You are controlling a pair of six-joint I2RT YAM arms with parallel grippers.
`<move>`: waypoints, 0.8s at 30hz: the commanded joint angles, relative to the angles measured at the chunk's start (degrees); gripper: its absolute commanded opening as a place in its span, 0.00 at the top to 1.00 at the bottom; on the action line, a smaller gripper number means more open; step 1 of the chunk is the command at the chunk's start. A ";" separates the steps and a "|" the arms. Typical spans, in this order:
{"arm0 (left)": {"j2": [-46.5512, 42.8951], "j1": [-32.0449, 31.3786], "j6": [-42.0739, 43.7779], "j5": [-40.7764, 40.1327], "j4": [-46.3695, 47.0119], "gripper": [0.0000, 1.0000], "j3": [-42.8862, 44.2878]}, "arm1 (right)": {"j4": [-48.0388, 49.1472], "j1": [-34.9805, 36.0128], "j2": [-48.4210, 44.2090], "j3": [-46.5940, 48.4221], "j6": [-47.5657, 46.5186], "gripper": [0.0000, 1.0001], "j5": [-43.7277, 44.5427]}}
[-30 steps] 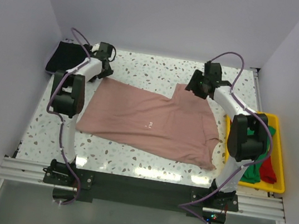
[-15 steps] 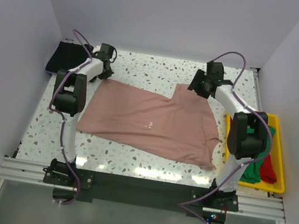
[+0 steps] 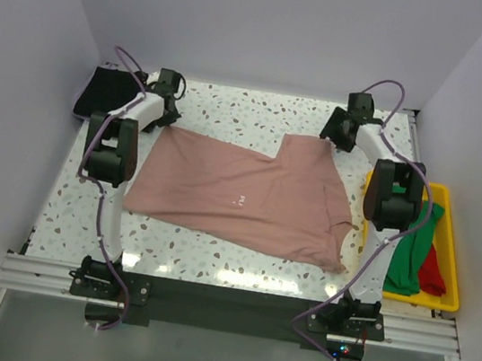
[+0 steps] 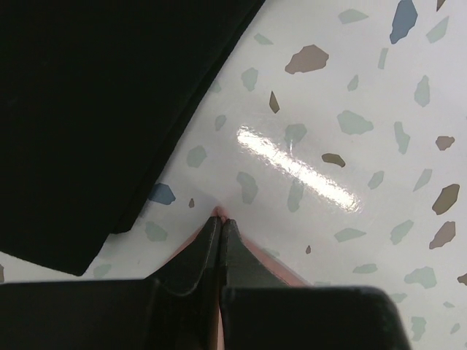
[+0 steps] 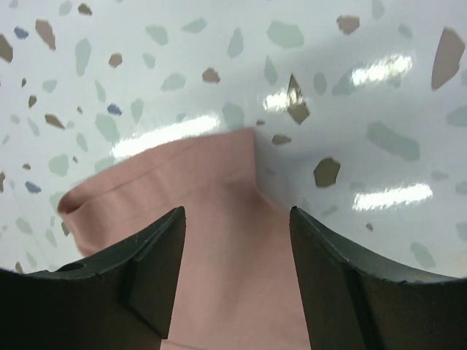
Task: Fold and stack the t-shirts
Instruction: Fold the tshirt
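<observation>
fold start: pink t-shirt (image 3: 222, 187) flat on table; left claw (image 4: 220, 227) pinched shut on far corner; right claw (image 5: 235, 215) apart over other corner; next, i think: lower, pinch

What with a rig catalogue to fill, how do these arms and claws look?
The left arm and right arm have white links with black joint housings; a purple cable loops along each. The left claw and right claw have matte black, wedge-shaped fingers.
</observation>
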 commanded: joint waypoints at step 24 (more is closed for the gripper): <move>-3.59 2.27 0.52 3.69 6.67 1.00 -1.74 | -4.16 0.50 10.58 15.33 -2.16 0.87 -2.73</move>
